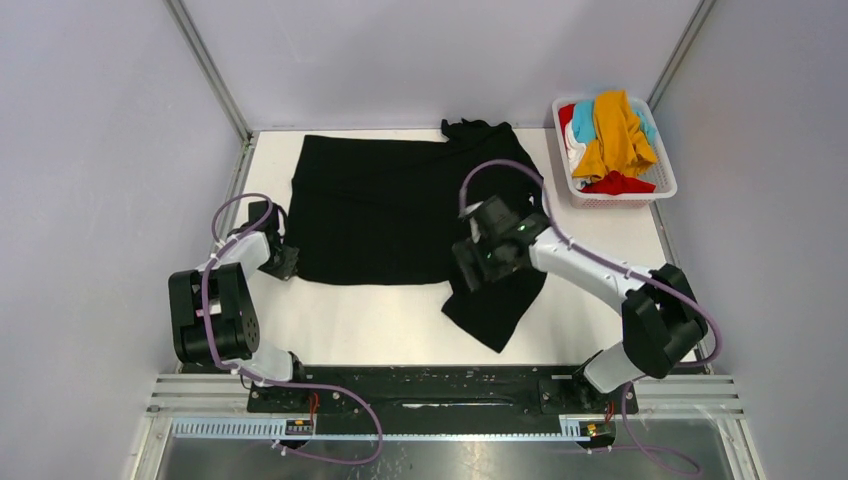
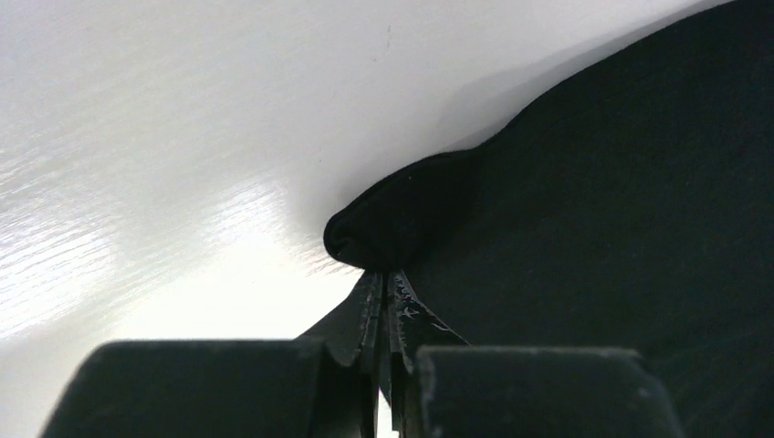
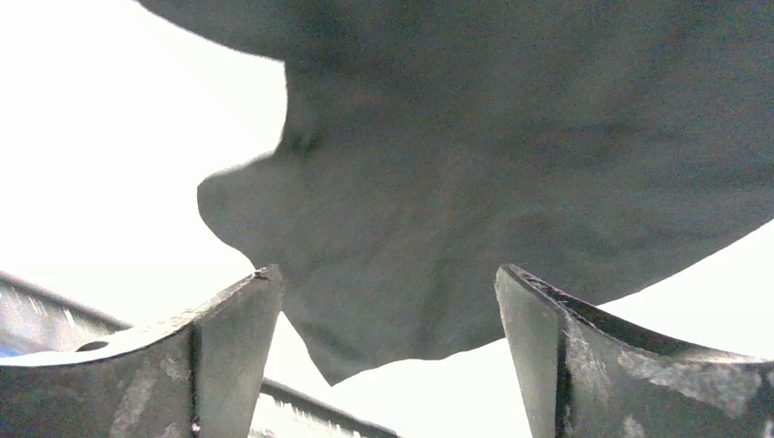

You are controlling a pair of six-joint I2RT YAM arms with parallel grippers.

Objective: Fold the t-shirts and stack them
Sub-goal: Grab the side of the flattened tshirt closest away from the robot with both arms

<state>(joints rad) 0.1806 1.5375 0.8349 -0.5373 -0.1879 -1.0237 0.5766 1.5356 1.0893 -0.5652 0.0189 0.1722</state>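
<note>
Large black fabric t-shirt (image 1: 380, 210) spread on white tabletop (image 1: 380, 325), long axis left-right. Left tool (image 2: 383, 283) closed, seemingly pinching the shirt's near-left corner. Right tool (image 3: 383, 278) wide apart, empty, over the loose near-right flap; right arm is nearer that flap.

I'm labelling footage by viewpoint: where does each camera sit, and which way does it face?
Top external: above and behind the bases, facing down on the white table, large black fabric t-shirt and white slotted plastic basket; both arms show.
Left wrist: low, along the shut left gripper pinching the t-shirt's edge.
Right wrist: faces the t-shirt between the open right gripper's fingers.
Shared: all three see the t-shirt.
</note>
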